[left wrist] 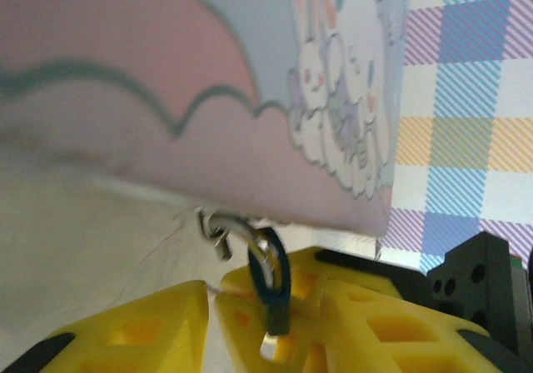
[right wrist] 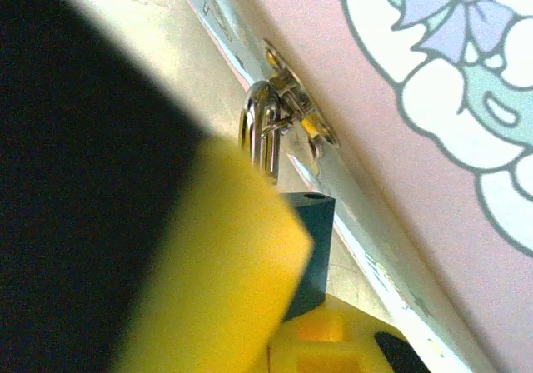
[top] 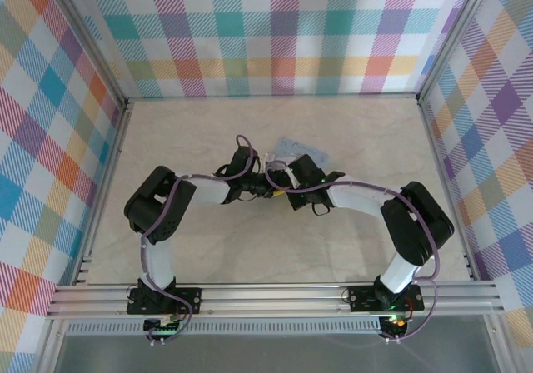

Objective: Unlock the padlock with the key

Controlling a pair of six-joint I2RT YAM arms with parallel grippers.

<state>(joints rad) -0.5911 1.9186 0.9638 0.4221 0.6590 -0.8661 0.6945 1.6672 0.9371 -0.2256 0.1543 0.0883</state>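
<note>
Clamps the padlock (right wrist: 310, 240) tight in the right gripper (right wrist: 283, 306), shackle (right wrist: 260, 131) hooked through the hasp (right wrist: 296, 106) of the pale blue box (top: 298, 148), near the middle of the table (top: 208, 256). Holds the left gripper (left wrist: 266, 306) part-open just beside it, gripping nothing visible.

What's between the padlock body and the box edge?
Right wrist view: the silver shackle rises from the padlock and loops through the metal hasp on the box.

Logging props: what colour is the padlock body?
The padlock is dark teal; right wrist view shows it best.
</note>
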